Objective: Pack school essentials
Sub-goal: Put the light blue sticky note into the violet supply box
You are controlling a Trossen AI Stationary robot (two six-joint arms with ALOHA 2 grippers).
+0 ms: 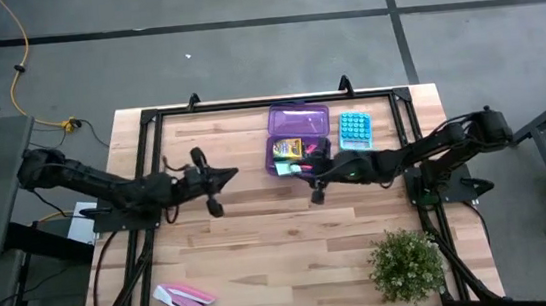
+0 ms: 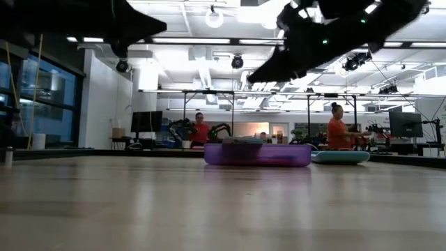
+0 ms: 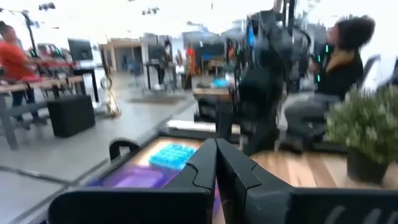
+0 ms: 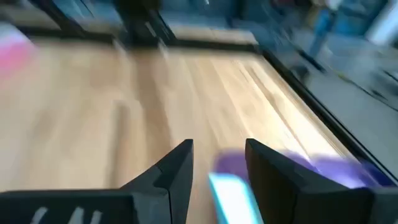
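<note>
An open purple pencil case (image 1: 299,133) lies at the table's far middle, and it also shows in the low view (image 2: 258,155). Its near half holds a yellow crayon box (image 1: 288,150) and small pink and green stationery (image 1: 301,166). My right gripper (image 1: 309,173) hovers open and empty just over the case's near edge; its wrist view (image 4: 217,158) shows the gap, with the purple case (image 4: 339,169) below. My left gripper (image 1: 232,174) is shut and empty, raised left of the case; its fingers meet in its wrist view (image 3: 216,152).
A light-blue buttoned pad (image 1: 354,130) lies right of the case. Pink and white flat pieces (image 1: 185,298) lie at the near left. A potted plant (image 1: 406,264) stands at the near right. Bare wood lies across the table's middle. People are in the room behind (image 2: 339,129).
</note>
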